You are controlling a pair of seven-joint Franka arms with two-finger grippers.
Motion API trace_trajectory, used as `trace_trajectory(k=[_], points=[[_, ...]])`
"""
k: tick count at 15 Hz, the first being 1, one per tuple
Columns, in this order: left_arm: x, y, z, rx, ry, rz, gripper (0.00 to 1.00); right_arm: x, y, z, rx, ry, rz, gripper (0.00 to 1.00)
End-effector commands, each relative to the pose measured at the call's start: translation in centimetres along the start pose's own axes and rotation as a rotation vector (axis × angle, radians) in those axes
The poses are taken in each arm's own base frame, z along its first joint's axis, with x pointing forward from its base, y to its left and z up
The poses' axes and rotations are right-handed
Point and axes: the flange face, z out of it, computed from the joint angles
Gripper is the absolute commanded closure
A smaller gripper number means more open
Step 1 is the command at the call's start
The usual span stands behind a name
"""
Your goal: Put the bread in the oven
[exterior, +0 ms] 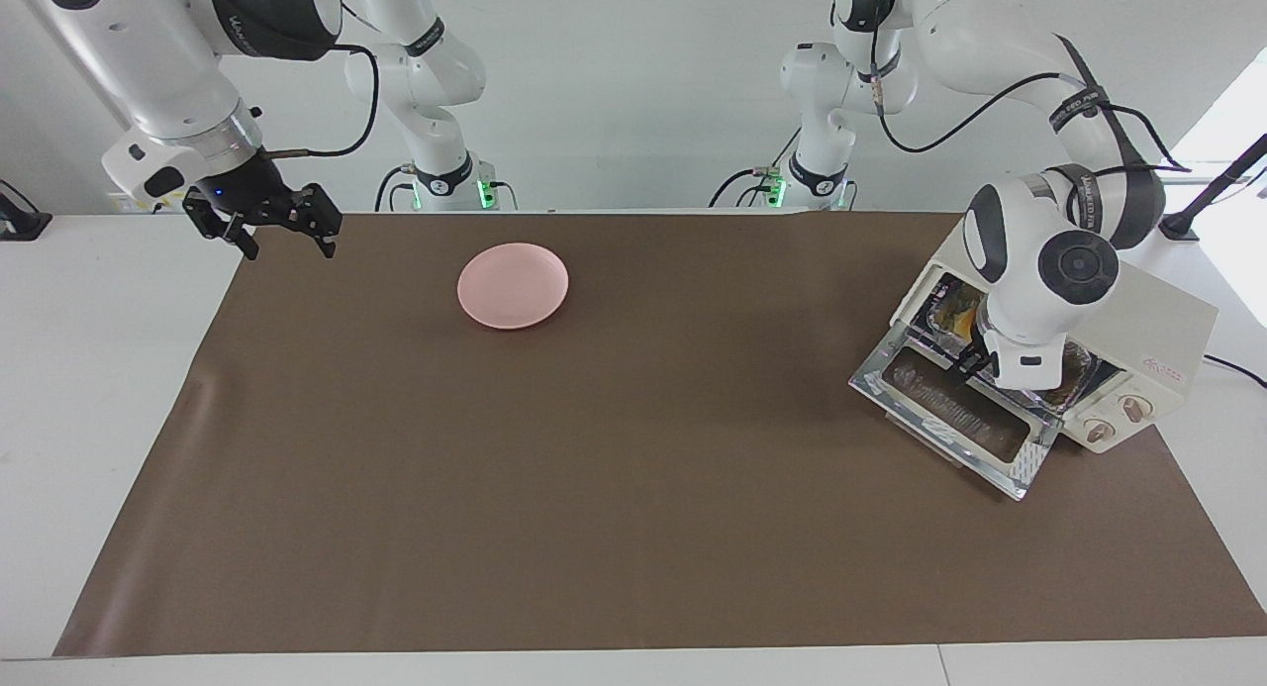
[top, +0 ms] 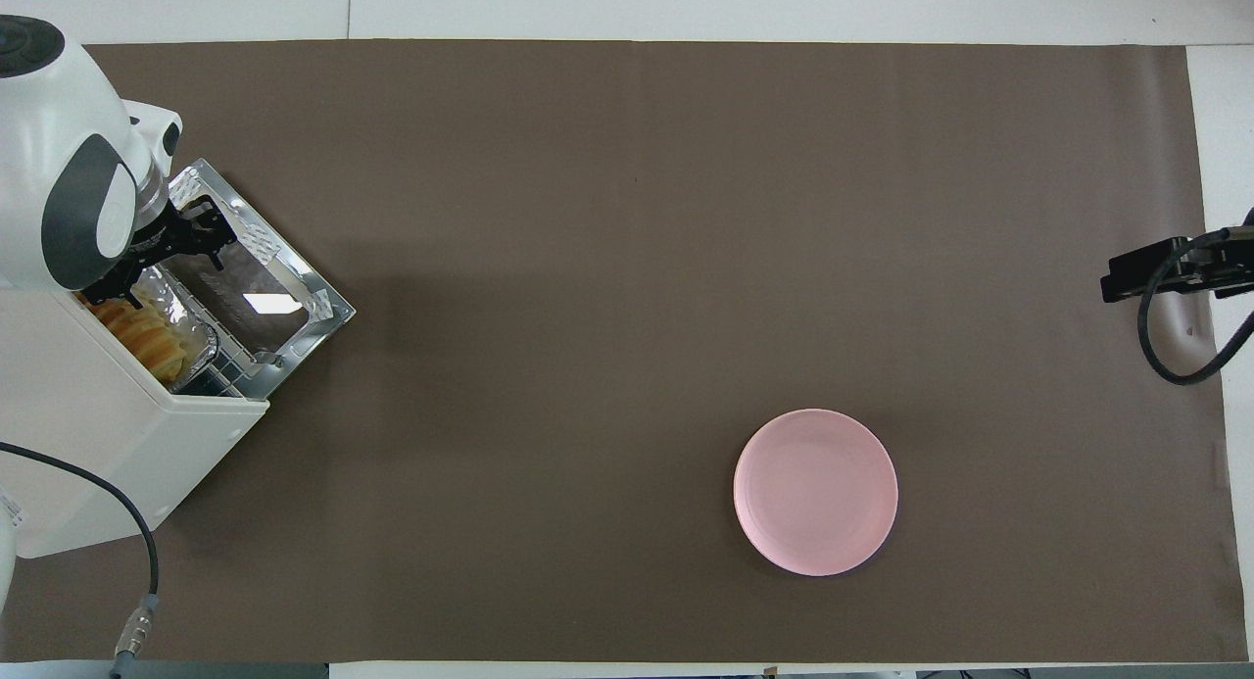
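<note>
The bread (top: 147, 338) lies in a crinkled foil tray (top: 196, 328) on the rack inside the cream-white oven (exterior: 1163, 320), at the left arm's end of the table; a golden bit of the bread (exterior: 958, 316) shows through the oven mouth. The oven's glass door (exterior: 958, 417) hangs down open. My left gripper (top: 157, 272) is open at the oven mouth, just above the door's hinge edge, holding nothing. My right gripper (exterior: 287, 243) hangs open and empty over the mat's edge at the right arm's end.
A round pink plate (exterior: 513, 285) sits on the brown mat (exterior: 594, 468), toward the right arm's end and near the robots. The oven's two knobs (exterior: 1114, 419) face away from the robots. A black cable (top: 127, 522) trails beside the oven.
</note>
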Motion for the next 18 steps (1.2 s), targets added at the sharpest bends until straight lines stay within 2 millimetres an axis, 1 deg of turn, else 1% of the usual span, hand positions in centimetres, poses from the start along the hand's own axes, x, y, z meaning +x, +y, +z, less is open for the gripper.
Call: trace_trajectory(k=[1,2,4,7,9,11,13,16,18], points=[[0.3,0.3,-2.2,-0.062,0.088,0.030,0.00,-0.6,0.2,0.1,-0.017,-0.005,-0.022,0.00],[0.6,0.3,-3.1,-0.096,0.120,0.051,0.00,-0.6,0.2,0.0,-0.017,-0.003,-0.022,0.00],[1.0,-0.2,-4.9,-0.138,0.140,0.121,0.00,-0.6,0.1,0.0,-0.017,-0.003,-0.024,0.00],[0.4,-2.2,-7.1,-0.161,0.125,0.255,0.00,-0.6,0.2,0.0,-0.017,-0.003,-0.022,0.00],[-0.7,-3.8,-8.6,-0.166,0.108,0.325,0.00,-0.6,0.1,0.0,-0.017,-0.003,-0.024,0.00],[-1.9,-5.2,-9.4,-0.159,0.070,0.447,0.00,-0.6,0.1,0.0,-0.017,-0.003,-0.024,0.00],[-3.0,-6.7,-10.3,-0.161,0.043,0.531,0.00,-0.6,0.1,0.0,-0.016,-0.003,-0.024,0.00],[-4.8,-9.5,-12.2,-0.186,0.027,0.584,0.00,-0.6,0.1,0.1,-0.017,-0.005,-0.022,0.00],[-5.7,-11.2,-12.8,-0.199,0.010,0.590,0.00,-0.7,0.1,-0.1,-0.017,-0.002,-0.024,0.00]])
